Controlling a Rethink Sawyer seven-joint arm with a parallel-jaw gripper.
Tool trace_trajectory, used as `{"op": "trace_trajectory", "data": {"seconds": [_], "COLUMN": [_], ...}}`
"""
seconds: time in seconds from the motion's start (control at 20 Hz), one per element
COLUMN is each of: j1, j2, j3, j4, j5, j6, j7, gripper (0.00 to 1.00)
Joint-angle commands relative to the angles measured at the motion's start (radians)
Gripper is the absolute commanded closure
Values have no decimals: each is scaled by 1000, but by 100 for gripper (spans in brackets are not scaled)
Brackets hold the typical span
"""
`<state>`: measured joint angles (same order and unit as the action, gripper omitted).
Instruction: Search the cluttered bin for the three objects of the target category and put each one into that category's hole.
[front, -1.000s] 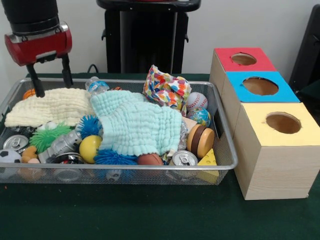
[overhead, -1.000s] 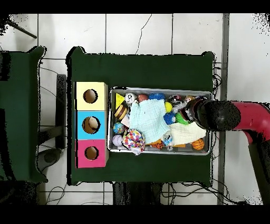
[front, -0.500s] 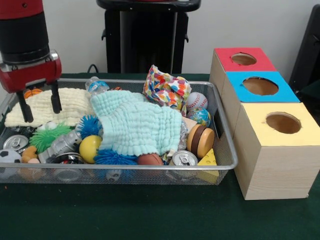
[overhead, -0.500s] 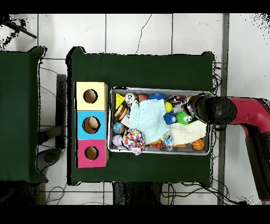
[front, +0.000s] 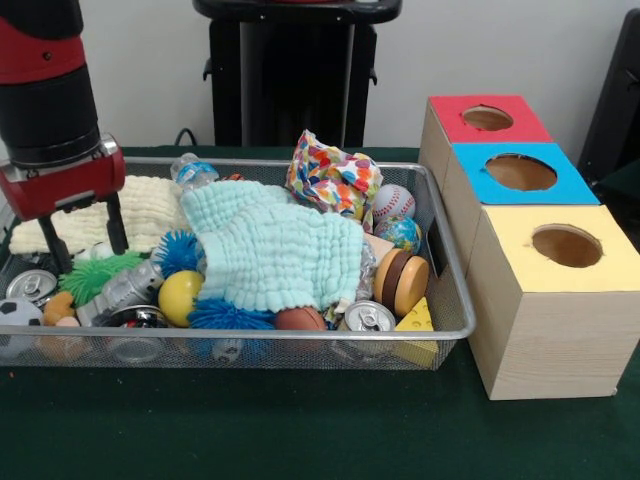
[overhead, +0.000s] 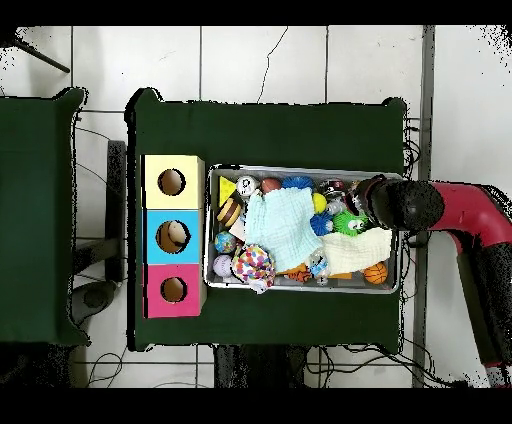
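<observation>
The gripper is held with jaws spread next to the bin's green spiky toy. Balls are buried under a mint cloth, with cans crowded nearby.

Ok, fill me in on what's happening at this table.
The robot's gripper is lowered, fingers spread, into the left end of the wire bin, in front of the cream cloth and next to the green spiky toy. It holds nothing. The bin is full of balls, cans and cloths, with a mint cloth covering the middle. Beside the bin stand the red box, blue box and yellow box, each with a hole on top.
</observation>
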<state>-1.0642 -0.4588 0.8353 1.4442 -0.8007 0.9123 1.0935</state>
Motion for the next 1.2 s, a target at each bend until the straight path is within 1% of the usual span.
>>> {"op": "trace_trajectory", "data": {"seconds": [0.05, 0.2, 0.4, 0.65, 0.85, 1.0, 1.2], "j1": [-1, -9, -15, -3, 0, 7, 30], "j2": [49, 59, 84, 154, 192, 209, 223], "j3": [-7, -3, 7, 10, 11, 5, -10], "j4": [-57, -78, -128, -191, -231, -248, -244], "j5": [-57, -61, -67, -84, -74, -65, -58], "j6": [-5, 5, 19, -14, -11, -11, -39], "j7": [-323, -361, -427, -476, -524, -532, -484], "gripper": [0, 0, 0, 0, 0, 0, 0]}}
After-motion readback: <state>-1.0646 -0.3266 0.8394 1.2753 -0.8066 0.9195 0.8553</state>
